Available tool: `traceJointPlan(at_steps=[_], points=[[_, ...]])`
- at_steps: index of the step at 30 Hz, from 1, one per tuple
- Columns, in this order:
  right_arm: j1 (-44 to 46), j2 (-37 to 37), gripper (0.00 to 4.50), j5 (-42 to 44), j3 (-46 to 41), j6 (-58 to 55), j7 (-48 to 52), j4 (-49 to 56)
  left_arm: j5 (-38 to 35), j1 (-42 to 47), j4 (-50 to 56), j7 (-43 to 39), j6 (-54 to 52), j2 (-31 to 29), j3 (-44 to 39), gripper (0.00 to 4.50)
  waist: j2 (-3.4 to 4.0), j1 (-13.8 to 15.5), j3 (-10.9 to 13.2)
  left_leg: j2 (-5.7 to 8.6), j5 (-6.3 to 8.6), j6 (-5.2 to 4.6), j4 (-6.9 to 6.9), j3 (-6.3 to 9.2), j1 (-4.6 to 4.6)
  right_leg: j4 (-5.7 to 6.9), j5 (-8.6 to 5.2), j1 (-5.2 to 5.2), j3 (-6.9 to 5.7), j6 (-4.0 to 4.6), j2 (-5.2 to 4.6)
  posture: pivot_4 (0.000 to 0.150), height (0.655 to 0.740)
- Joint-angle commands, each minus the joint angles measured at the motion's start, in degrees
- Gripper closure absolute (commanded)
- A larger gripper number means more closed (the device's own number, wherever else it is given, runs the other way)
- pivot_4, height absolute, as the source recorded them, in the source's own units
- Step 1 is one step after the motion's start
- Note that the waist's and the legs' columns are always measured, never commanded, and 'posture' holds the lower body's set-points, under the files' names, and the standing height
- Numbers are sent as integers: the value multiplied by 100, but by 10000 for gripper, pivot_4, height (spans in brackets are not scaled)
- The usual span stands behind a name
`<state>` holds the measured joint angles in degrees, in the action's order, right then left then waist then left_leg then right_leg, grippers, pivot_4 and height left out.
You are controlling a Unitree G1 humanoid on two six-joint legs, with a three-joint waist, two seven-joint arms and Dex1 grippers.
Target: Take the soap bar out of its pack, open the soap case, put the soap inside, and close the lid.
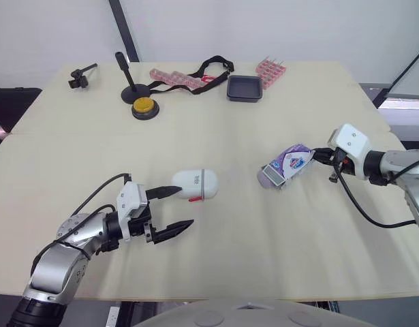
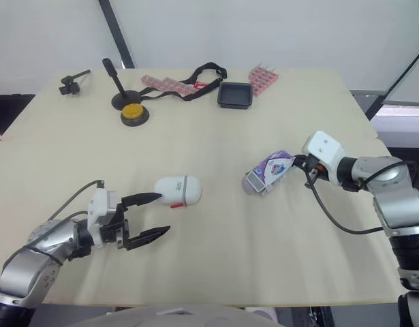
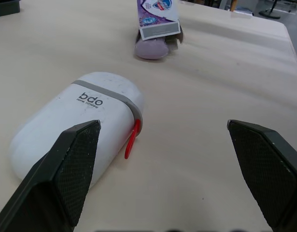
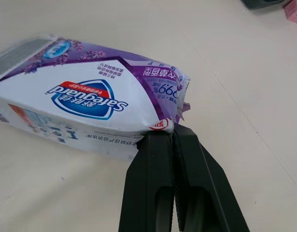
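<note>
Black fingers of the left gripper [image 1: 185, 206] spread wide just short of the white soap case [image 1: 195, 184], which lies closed, lengthwise away from them, while farther right the purple soap pack [image 1: 291, 162], lilac soap bar [image 1: 268, 178] poking toward the case, is pinched by its tail in the right gripper [image 1: 313, 156]

Beige table [image 1: 264, 133]: white soap case [image 1: 195, 184] lying mid-front, soap pack [image 1: 287, 165] to its right; far side, yellow button [image 1: 144, 107], black tray [image 1: 244, 88], pink strips [image 1: 172, 77].

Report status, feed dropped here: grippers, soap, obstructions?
Left gripper open beside closed soap case. Right gripper shut on soap pack, soap bar protruding. Nothing between them.
</note>
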<state>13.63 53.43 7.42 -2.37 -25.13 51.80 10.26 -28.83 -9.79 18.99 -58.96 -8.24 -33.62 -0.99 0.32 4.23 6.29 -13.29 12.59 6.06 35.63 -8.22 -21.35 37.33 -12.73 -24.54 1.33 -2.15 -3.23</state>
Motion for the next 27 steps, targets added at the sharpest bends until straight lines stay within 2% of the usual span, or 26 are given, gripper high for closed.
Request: traceJointPlan(at_steps=[1,8,13,17,20,27], points=[[157,428,44335,-379,-199,-86,-169,528,-23,65,92,-17,36,-21,-19,0,-2,-2,-1,0,0,0,0,0,0,0,0,0,4,0,0,1500,7291],[370,1067,44335,-1000,-10,219,-97,774,-7,187,-5,-72,50,-8,24,0,-5,-29,-3,-4,1,3,-1,-2,5,1,0,2,10,-1,-2,1500,7291],[511,1156,44335,-1026,-107,157,-87,600,13,183,0,-94,81,18,65,0,-5,-38,-3,-5,1,2,-1,-2,5,1,0,2,10,-1,-3,1500,7291],[540,660,44335,-371,-840,-804,-340,193,31,191,-22,-124,110,12,82,0,-7,-24,-4,-3,1,2,0,-2,3,1,0,2,10,0,-3,1500,7291],[289,438,44335,-399,-1295,-728,-709,-251,35,210,-51,-125,124,13,82,0,-3,-1,-6,0,1,1,2,-3,3,3,0,2,10,0,0,1500,7291],[-199,-805,44335,-340,-2171,-976,-2152,-536,30,253,-89,-89,116,53,117,0,0,-18,-11,-2,1,2,2,-6,5,3,0,2,9,0,1,1500,7291]])
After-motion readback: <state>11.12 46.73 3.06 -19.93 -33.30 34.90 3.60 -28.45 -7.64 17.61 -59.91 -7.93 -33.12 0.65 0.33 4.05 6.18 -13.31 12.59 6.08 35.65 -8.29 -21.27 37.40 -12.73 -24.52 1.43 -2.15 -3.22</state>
